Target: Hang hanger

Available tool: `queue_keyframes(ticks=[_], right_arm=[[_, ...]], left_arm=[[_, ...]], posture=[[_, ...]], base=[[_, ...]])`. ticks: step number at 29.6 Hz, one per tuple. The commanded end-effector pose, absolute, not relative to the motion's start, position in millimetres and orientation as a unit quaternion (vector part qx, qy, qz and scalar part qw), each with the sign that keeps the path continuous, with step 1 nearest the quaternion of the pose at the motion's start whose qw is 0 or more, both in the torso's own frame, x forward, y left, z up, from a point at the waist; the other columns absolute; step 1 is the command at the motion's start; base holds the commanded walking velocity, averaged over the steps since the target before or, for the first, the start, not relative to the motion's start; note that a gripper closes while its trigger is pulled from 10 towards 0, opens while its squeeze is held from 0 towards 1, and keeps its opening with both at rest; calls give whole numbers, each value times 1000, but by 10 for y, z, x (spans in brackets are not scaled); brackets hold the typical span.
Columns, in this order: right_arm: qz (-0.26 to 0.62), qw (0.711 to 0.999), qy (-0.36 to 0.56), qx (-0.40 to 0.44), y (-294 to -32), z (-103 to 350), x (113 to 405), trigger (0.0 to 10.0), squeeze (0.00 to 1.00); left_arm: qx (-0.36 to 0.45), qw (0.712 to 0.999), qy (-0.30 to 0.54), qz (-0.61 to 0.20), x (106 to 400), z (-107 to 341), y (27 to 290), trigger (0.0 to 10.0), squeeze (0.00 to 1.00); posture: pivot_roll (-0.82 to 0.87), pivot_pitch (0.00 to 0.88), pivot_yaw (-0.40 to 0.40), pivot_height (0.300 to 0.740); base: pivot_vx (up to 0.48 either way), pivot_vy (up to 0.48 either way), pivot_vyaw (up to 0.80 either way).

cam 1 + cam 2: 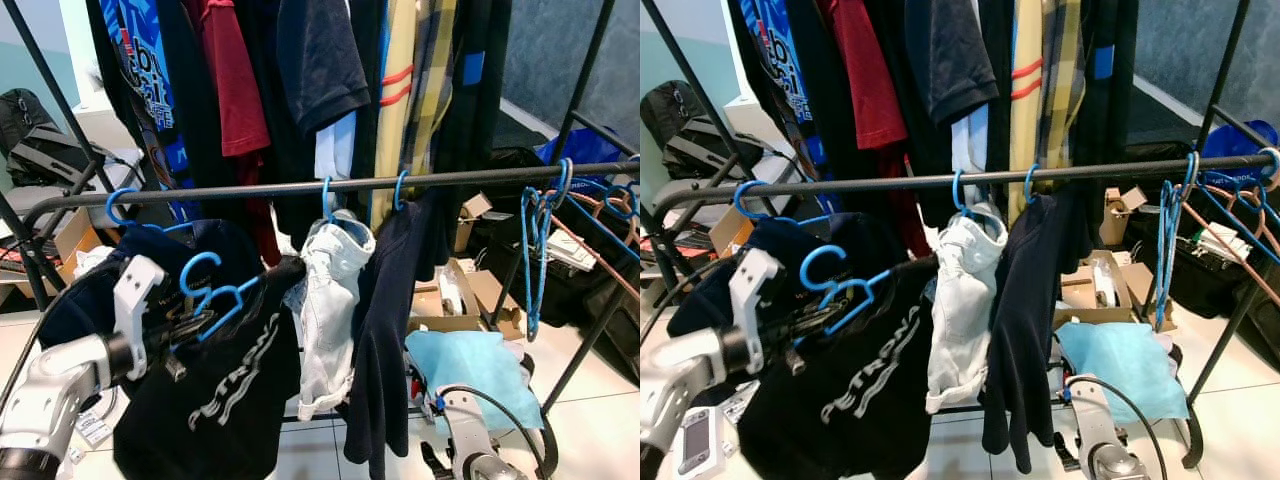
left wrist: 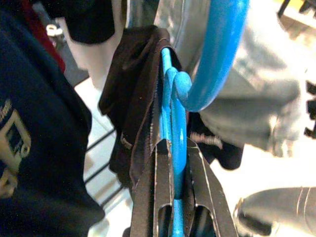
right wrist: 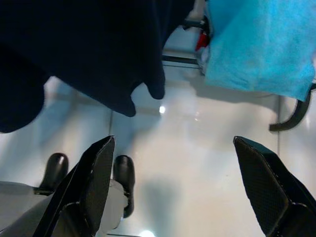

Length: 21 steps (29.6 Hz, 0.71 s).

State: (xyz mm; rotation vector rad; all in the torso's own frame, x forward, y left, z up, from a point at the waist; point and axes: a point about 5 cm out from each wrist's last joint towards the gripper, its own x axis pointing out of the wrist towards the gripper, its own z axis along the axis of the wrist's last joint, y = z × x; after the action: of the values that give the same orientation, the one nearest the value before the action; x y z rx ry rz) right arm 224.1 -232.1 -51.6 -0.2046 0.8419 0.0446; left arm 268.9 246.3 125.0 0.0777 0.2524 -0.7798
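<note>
Two fingers (image 2: pixel 158 182) of left gripper (image 2: pixel 174 170) clamp blue hanger (image 1: pixel 215 295) (wrist view); right gripper (image 3: pixel 177 187) spread wide over floor.

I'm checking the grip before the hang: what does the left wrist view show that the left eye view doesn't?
Left wrist view alone: the left gripper's fingers pinching the blue hanger just below its hook. Left eye view alone: the rail above, with the hook not yet over it, and the right gripper low, open. Both: the black shirt on that hanger.
</note>
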Motion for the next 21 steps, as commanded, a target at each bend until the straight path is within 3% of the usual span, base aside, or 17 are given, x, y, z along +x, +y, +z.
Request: queue_keyframes(ticks=[1, 12, 17, 21], right_arm=[[24, 910, 403, -93, -2285, -520, 2246, 10000, 0], [30, 915, 394, -80, -2281, -513, 2245, 10000, 0], [43, 925, 378, 7, -2208, -514, 2243, 10000, 0], [69, 929, 362, 29, -2156, -494, 2265, 10000, 0]], left_arm=[[45, 917, 123, -376, 2667, 1304, 2539, 10000, 0], [37, 904, 132, -404, 2592, 1276, 2473, 10000, 0], [49, 900, 137, -411, 2609, 1295, 2478, 10000, 0], [53, 895, 136, -422, 2626, 1330, 2480, 10000, 0]], posture=[[-91, 0, 45, 740], [-94, 0, 41, 740], [-100, 0, 48, 740], [-111, 0, 55, 740]], base=[[-337, 0, 0], [-346, 0, 0], [-387, 0, 0], [-393, 0, 0]])
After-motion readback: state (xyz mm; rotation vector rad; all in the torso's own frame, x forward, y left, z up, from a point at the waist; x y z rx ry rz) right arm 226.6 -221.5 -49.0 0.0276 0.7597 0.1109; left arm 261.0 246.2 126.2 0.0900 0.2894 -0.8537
